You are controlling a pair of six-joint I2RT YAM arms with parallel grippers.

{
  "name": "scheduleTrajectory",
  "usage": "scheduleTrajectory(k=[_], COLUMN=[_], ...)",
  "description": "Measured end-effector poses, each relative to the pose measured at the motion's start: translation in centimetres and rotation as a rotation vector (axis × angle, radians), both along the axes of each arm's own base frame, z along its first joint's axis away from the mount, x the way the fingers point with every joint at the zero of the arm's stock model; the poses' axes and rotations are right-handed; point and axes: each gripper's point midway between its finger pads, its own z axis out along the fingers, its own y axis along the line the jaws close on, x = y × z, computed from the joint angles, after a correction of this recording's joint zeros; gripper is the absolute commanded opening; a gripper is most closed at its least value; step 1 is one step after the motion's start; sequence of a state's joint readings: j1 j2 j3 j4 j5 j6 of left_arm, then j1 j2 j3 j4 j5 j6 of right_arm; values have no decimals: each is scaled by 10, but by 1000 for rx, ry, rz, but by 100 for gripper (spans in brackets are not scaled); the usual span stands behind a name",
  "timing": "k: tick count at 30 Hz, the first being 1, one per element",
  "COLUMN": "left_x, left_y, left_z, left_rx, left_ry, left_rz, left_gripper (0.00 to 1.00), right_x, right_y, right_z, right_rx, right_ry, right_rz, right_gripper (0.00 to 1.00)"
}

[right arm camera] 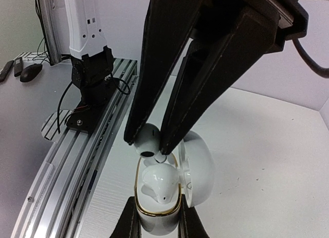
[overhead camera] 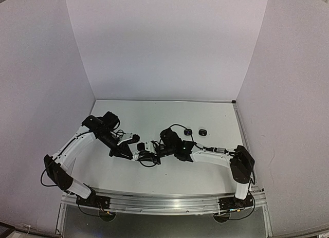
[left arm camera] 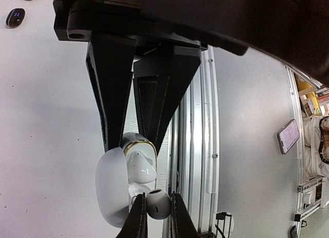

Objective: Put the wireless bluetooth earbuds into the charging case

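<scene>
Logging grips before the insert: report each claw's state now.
Left claw: closed on a white earbud.
Right claw: closed on the open white charging case.

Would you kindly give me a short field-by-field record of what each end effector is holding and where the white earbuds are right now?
left end effector: shut on the held earbud
right end effector: shut on the white charging case, lid open
held earbud: white, just over the open case, not yet seated
seated earbud: white, already in the case
black cases: two, lying farther back on the table
</scene>
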State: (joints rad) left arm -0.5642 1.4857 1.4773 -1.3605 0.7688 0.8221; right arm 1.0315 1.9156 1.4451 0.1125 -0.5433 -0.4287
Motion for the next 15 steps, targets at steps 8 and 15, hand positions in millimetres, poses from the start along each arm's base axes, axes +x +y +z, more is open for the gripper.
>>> scheduleTrajectory(k=[8, 15], left_x=[-6, -9], left_y=[-1, -1], left_z=[7, 13], left_rx=[-28, -48], left_ry=[9, 13], left_rz=[-23, -22], left_gripper=[0, 0], right_x=[-5, -8], right_y=[0, -1], right_z=[6, 10], right_rx=[32, 59], right_ry=[56, 49], right_rz=[29, 38], right_gripper=[0, 0])
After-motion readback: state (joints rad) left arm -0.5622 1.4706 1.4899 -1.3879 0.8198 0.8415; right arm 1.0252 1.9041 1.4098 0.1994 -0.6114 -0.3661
